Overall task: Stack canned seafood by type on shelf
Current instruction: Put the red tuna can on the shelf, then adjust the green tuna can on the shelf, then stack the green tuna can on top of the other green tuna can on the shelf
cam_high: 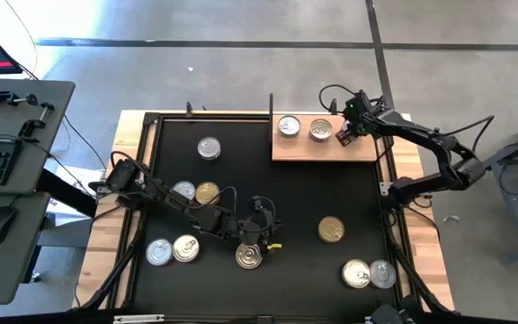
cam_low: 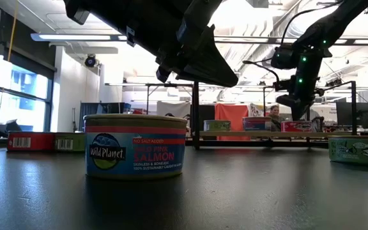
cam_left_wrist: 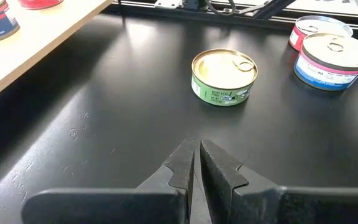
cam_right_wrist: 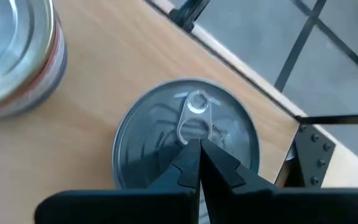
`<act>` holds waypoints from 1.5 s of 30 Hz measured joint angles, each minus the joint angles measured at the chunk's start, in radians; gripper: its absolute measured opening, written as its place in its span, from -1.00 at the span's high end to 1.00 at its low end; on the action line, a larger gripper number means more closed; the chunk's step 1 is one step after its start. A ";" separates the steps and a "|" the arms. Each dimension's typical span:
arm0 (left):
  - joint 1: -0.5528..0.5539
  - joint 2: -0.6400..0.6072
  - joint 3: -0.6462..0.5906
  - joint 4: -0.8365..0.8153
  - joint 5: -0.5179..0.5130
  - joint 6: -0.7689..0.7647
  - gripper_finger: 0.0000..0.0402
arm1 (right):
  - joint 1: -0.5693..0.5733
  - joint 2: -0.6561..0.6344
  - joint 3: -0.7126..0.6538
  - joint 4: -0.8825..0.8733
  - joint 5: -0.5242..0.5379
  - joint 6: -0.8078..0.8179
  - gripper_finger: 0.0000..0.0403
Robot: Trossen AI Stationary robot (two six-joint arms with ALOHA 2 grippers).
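The shelf (cam_high: 322, 148), a light wooden board, lies at the mat's far right. Two tins (cam_high: 289, 126) (cam_high: 320, 130) stand on it. A third, silver-lidded tin (cam_right_wrist: 166, 143) stands flat on it near its right end. My right gripper (cam_right_wrist: 194, 149) (cam_high: 343, 135) is shut above that tin's lid. My left gripper (cam_left_wrist: 196, 152) (cam_high: 272, 236) hangs shut over the bare black mat at the near middle, holding nothing. A salmon tin (cam_high: 249, 256) (cam_low: 135, 145) sits on the mat just beside it. A gold-lidded green tin (cam_left_wrist: 224, 76) (cam_high: 331, 229) lies ahead of it. My right gripper's shut fingertips (cam_right_wrist: 188, 163) stand over the silver tin's lid, just beside the pull tab (cam_right_wrist: 193, 118). They slant down from above. I cannot tell whether they touch the lid. The tin rests flat on the shelf.
More tins lie on the mat: one at the far left (cam_high: 209, 148), a pair at mid left (cam_high: 196, 192), a pair at the near left (cam_high: 172, 250), a pair at the near right (cam_high: 369, 274). A black upright (cam_high: 271, 112) stands at the shelf's left end.
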 joint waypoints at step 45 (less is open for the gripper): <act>-0.258 -0.313 0.001 -1.092 -0.547 -0.829 0.90 | 0.512 -0.103 -0.069 0.383 -0.117 0.143 1.00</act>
